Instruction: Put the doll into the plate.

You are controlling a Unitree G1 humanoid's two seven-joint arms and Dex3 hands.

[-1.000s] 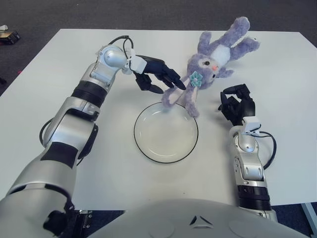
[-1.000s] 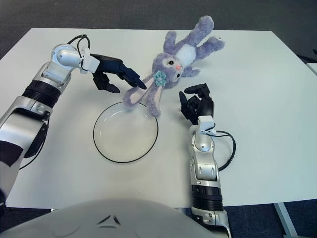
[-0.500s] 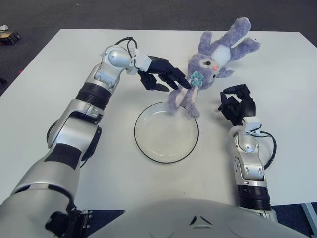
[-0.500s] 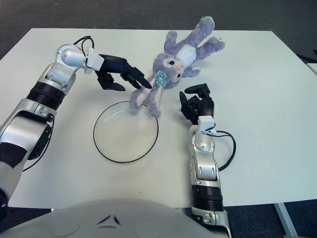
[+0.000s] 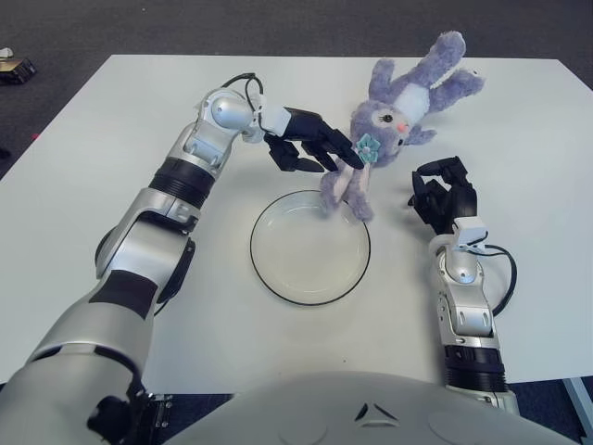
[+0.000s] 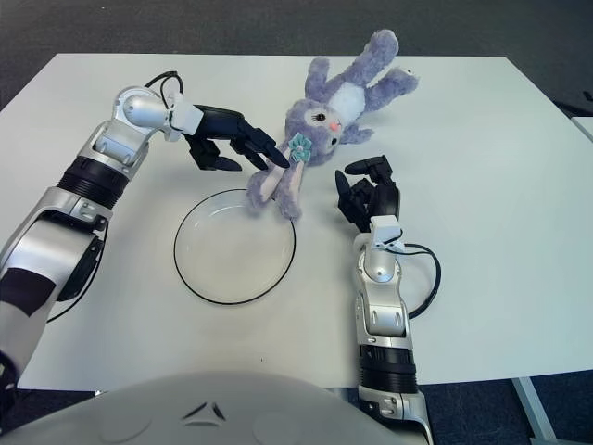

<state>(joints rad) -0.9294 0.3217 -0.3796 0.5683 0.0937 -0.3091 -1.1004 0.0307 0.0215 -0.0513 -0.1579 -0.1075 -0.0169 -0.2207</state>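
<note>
**A:** White table [image 5: 111, 139] first, since it carries everything. The purple plush doll [image 5: 398, 107] lies on its far side, legs toward the back edge, head and long ears toward the robot. The ear tips hang over the far rim of the plate [image 5: 269, 278], but the body is well outside it.

**B:** So it isn't in yet. What is the left hand [image 5: 310, 148] doing?

**A:** It reaches across from the left, dark fingers spread and pressing at the base of the ears beside the teal bow [image 5: 368, 148]. I see contact, not a closed grasp — nothing is clamped.

**B:** How would you do it well?

**A:** Close the fingers round the head or the ear roots, not a single ear. The toy is soft and would stretch or flop, I'd judge. Then lift clear of the rim and bring the bulk over the plate's middle before letting go.

**B:** Anything in the way?

**A:** The right hand [image 5: 445, 199] shows just right of the doll's head, fingers curled on nothing — close enough to snag the plush.
</note>
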